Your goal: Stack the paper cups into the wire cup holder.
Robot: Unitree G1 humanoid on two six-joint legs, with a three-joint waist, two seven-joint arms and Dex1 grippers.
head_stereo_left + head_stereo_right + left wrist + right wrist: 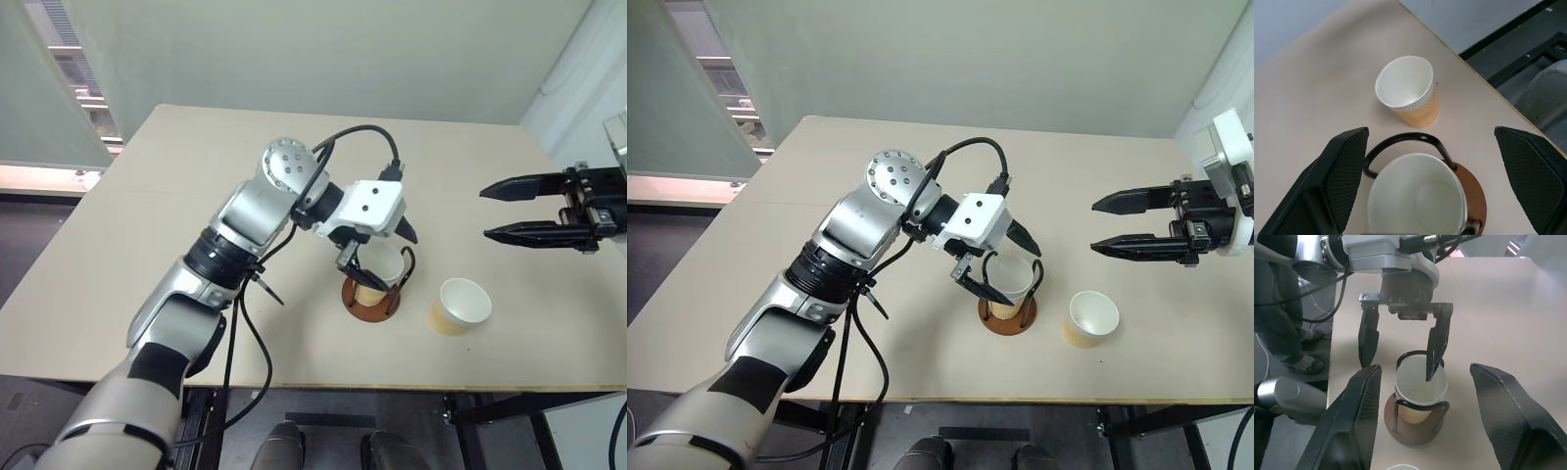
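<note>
Near the frame's center, the left gripper (1004, 262) hung spread wide just above the wire cup holder (1008, 315), grasping nothing. 1 paper cup (1418, 200) sat inside the holder, possibly stacked on another. A second cup (460, 305) stood just right of it on the table (147, 245). At the right edge, the right gripper (495, 211) hovered parted and empty.

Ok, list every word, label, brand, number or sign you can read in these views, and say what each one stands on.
None: no readable text stands anywhere in these views.
The paper cup in the wire cup holder: plain white inside.
The loose paper cup on the table: only a zigzag embossed pattern, no print.
The wire cup holder: unmarked.
The left gripper and right gripper: no lettering visible.
</note>
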